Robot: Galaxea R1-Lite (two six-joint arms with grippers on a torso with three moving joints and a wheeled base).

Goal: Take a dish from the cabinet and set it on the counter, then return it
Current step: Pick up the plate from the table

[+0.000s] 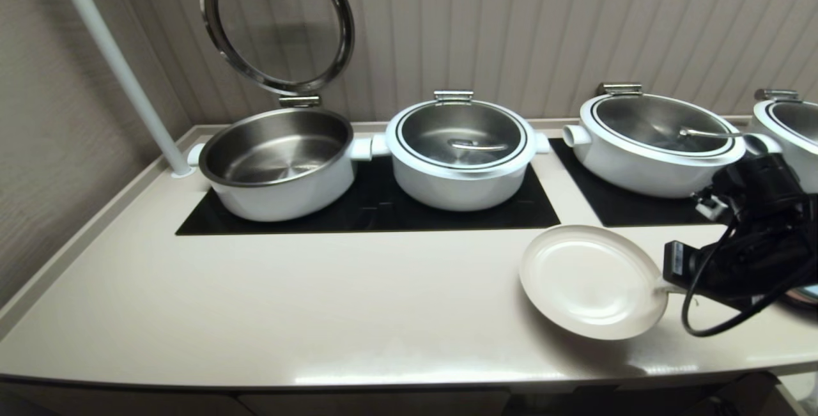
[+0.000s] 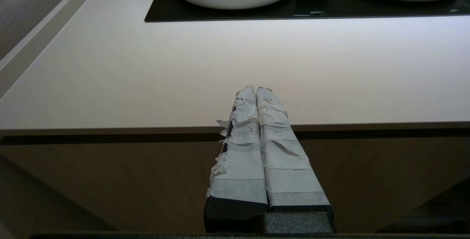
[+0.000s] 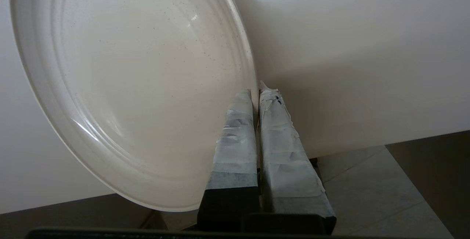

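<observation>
One dish (image 1: 591, 278) is out of the cabinet and over the worktop (image 1: 268, 301), pinched by its rim in the right tool (image 1: 668, 286), whose taped fingers (image 3: 238, 129) are closed tight on the edge. The dish sits near the worktop's front right, just in front of the black glass panel (image 1: 383, 208) and the white pots (image 1: 460, 151). It looks slightly tilted, rim side at the tool raised (can't tell if the far edge touches the surface). So, judging by this: fetch step looks done, set-down is done too and the dish is regrasped for the return, not released. Left to do: carry it back and release it in the cabinet, which isn't visible in the head view. Left tool (image 2: 257, 92) parked low by the worktop's front edge, fingers pressed together, holding nothing.
</observation>
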